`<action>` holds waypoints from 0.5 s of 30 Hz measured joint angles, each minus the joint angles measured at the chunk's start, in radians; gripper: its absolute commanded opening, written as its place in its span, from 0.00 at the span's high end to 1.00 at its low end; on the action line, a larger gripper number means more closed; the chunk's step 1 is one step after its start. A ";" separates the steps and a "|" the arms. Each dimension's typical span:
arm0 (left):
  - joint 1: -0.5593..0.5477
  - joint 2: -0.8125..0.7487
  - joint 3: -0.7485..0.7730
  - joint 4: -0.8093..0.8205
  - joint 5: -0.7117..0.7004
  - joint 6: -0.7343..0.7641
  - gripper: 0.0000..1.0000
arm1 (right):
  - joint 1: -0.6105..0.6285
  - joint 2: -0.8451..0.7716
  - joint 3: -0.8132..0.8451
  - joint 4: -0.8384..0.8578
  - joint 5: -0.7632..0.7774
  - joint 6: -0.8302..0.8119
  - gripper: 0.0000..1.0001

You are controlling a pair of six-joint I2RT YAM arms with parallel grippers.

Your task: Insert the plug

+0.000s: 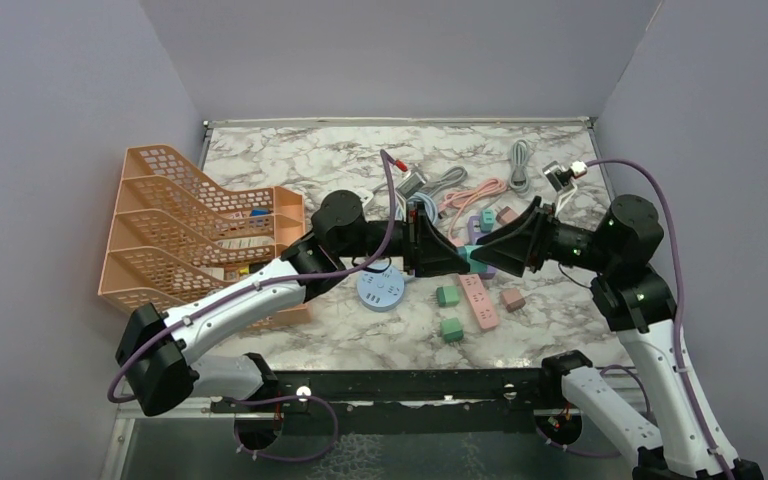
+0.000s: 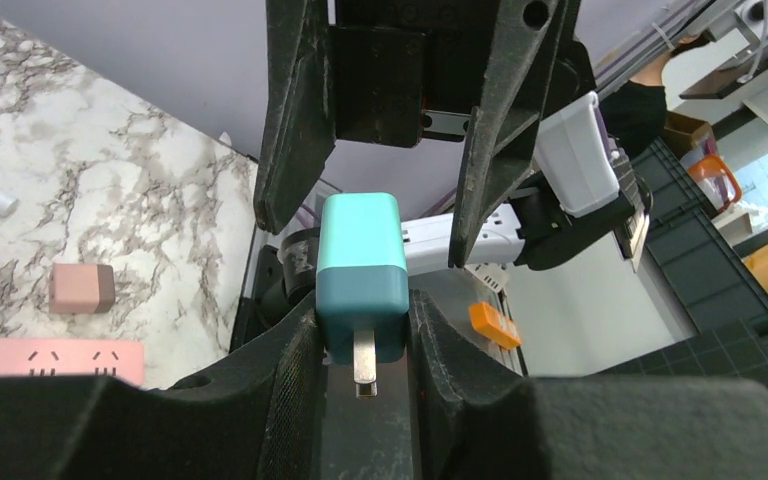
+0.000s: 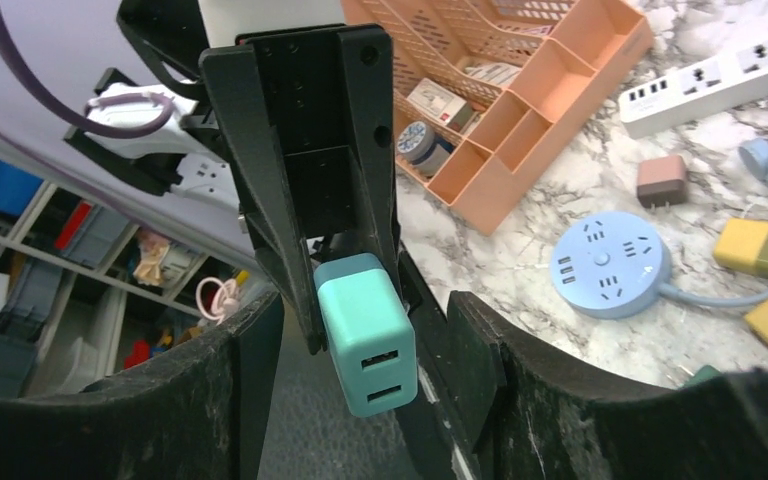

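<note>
A teal two-tone plug adapter [image 1: 469,258] hangs in mid-air between my two grippers, above the pink power strip [image 1: 479,301]. My left gripper [image 1: 455,259] is shut on it; in the left wrist view [image 2: 363,322] the plug [image 2: 361,262] sits between my pads with a metal prong pointing at the camera. My right gripper [image 1: 484,256] faces it from the right, open. In the right wrist view [image 3: 366,318] its fingers stand wide on either side of the plug's end [image 3: 365,330], which has two USB ports, and do not touch it.
A round blue socket hub [image 1: 380,290] lies left of the pink strip. Green and pink adapters [image 1: 450,329], cables [image 1: 480,190] and a white power strip [image 3: 722,78] are scattered on the marble table. An orange desk organizer [image 1: 195,235] stands at the left.
</note>
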State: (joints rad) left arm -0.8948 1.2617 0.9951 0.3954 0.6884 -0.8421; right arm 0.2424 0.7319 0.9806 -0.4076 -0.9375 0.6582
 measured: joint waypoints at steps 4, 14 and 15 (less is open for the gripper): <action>0.000 -0.008 0.013 0.001 0.021 0.003 1.00 | 0.000 0.003 -0.003 0.039 -0.051 0.027 0.45; 0.001 -0.026 0.013 0.017 0.030 0.007 1.00 | 0.000 0.027 -0.046 0.142 -0.141 0.086 0.68; 0.003 -0.026 0.013 0.016 0.029 0.007 1.00 | 0.000 0.035 -0.046 0.156 -0.154 0.096 0.73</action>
State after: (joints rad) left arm -0.8921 1.2354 1.0080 0.4114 0.7177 -0.8352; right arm 0.2428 0.7673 0.9344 -0.2520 -1.0912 0.7540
